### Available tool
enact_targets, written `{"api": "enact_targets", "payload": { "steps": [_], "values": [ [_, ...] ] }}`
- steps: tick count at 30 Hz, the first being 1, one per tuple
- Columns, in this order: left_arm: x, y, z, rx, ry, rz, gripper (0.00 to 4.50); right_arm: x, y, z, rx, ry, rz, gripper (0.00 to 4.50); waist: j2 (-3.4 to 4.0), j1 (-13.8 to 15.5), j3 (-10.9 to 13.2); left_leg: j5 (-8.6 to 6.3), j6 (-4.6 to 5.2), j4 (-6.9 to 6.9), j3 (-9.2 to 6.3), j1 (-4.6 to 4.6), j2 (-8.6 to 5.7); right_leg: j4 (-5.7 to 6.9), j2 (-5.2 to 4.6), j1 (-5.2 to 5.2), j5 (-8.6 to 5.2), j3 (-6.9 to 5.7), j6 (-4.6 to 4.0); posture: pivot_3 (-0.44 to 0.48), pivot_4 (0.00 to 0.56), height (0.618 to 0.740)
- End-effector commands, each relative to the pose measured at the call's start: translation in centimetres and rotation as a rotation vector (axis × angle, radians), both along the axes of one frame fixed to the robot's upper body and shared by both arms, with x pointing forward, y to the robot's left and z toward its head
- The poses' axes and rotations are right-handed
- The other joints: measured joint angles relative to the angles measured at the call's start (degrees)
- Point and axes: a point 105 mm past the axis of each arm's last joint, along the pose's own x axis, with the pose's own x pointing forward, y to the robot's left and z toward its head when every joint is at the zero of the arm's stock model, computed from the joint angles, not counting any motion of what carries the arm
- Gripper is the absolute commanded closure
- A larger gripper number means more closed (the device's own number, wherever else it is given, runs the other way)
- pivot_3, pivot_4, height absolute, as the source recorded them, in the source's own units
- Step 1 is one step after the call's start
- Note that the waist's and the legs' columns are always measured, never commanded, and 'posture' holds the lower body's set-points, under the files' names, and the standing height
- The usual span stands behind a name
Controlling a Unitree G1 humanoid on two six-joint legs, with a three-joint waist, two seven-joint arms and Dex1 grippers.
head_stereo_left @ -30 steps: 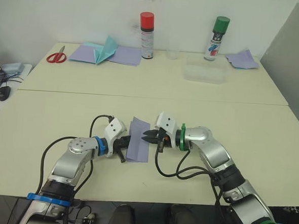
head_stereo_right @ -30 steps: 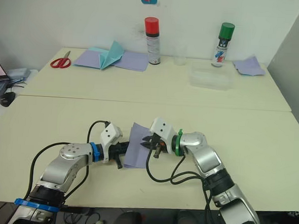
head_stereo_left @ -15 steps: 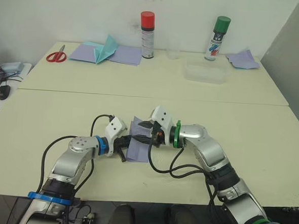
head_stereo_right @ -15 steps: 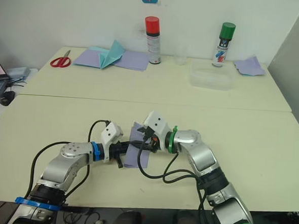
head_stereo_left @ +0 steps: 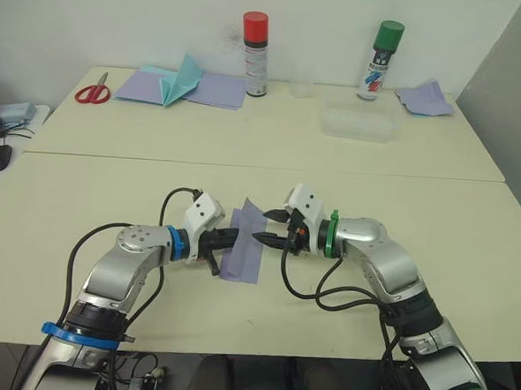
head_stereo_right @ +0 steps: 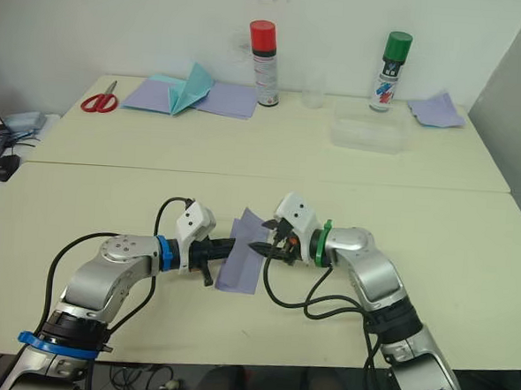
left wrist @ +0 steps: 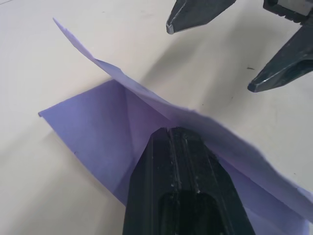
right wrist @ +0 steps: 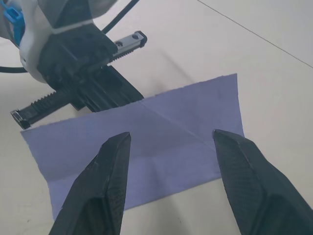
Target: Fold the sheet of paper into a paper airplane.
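The lavender sheet of paper (head_stereo_left: 244,245) lies on the near table between my two grippers, folded along a long crease. One half rests flat and the other half (left wrist: 146,95) stands up at an angle toward the right arm. My left gripper (left wrist: 171,131) is shut, its fingers lying on the flat half inside the fold, with the tip against the crease. My right gripper (head_stereo_left: 268,227) is open just right of the raised half, fingertips close to the paper (right wrist: 195,107) but apart from it. Its fingers (right wrist: 110,161) frame the sheet in the right wrist view.
On the far table are red scissors (head_stereo_left: 91,90), flat lavender sheets with a teal paper piece (head_stereo_left: 181,82), a red-capped can (head_stereo_left: 255,43), a green-capped can (head_stereo_left: 379,61), a clear plastic box (head_stereo_left: 358,124) and a lavender scrap (head_stereo_left: 424,97). A seam (head_stereo_left: 377,175) divides the tables.
My right gripper, which reached over the sheet half a second ago, has drawn back to the right and stands open. The paper's right half now stands up. The left gripper has risen a little.
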Motion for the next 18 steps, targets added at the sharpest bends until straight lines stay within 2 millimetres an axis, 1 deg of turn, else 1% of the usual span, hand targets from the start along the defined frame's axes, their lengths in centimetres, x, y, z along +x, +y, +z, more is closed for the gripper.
{"api": "enact_targets", "payload": {
  "steps": [1,4,9,15,18],
  "values": [
    [-0.2,-1.2,1.2,-0.016,-0.041,-0.046,4.5,-0.3,0.1,1.8,0.043,-0.05,0.009,1.75,0.0,0.0,0.0,0.0,0.0,0.0,-0.01,0.0,0.0,0.0,0.0,0.0,0.0,-0.01,0.0,0.0,0.15,0.74],
    [-0.2,-1.8,0.9,-0.021,-0.042,-0.056,4.5,-0.4,0.1,2.1,0.045,-0.053,0.005,1.75,0.0,0.0,0.0,0.0,0.0,0.0,-0.02,0.01,0.0,0.02,0.01,0.01,0.0,-0.03,0.0,0.0,0.15,0.74],
    [-0.4,-2.3,1.3,-0.03,-0.049,-0.07,4.5,-0.3,-0.2,2.1,0.041,-0.053,-0.001,1.75,-0.01,0.0,0.0,0.0,0.0,0.02,-0.01,0.01,-0.01,0.03,0.01,0.01,0.0,-0.02,0.0,0.0,0.15,0.74],
    [-0.7,-1.9,1.4,0.004,-0.05,-0.076,4.5,-0.2,-0.6,2.0,0.035,-0.051,-0.011,1.75,-0.01,0.0,0.0,0.0,0.0,0.03,0.0,0.01,-0.02,0.03,0.01,0.02,0.0,0.0,0.0,0.0,0.15,0.74],
    [-0.9,-1.8,1.8,0.007,-0.055,-0.086,4.5,0.0,-0.9,1.8,0.026,-0.048,-0.022,1.75,-0.01,0.0,0.0,0.0,0.0,0.03,-0.02,0.01,-0.01,0.05,0.02,0.02,0.0,-0.03,0.0,0.0,0.15,0.74]
  ]
}}
